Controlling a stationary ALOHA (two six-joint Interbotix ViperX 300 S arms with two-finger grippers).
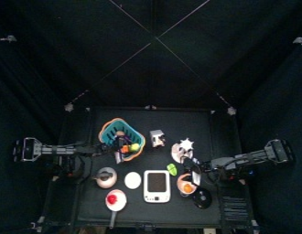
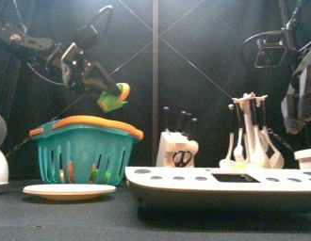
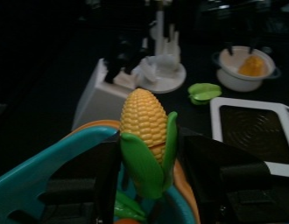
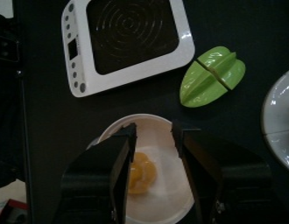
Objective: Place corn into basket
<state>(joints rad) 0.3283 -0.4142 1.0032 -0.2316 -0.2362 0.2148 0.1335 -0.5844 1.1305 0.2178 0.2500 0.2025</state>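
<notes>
The corn [image 3: 144,129] is a yellow cob with green husk leaves. My left gripper [image 3: 148,149] is shut on it and holds it over the basket's rim. The front view shows the corn [image 2: 115,96] tilted in that gripper [image 2: 100,87], a little above the basket [image 2: 85,151]. The basket is teal with an orange rim [image 3: 59,156] and stands at the table's back left [image 1: 113,124]; some small things lie inside it. My right gripper [image 4: 153,144] is open and hangs over a white bowl [image 4: 123,188] that holds an orange piece, at the front right.
A white toy cooktop [image 2: 221,179] [image 1: 156,185] lies at the front middle. A green piece [image 4: 214,74] lies beside it. A white plate [image 2: 68,191] sits before the basket. A knife block [image 2: 180,151] and a utensil holder [image 2: 250,141] stand behind the cooktop.
</notes>
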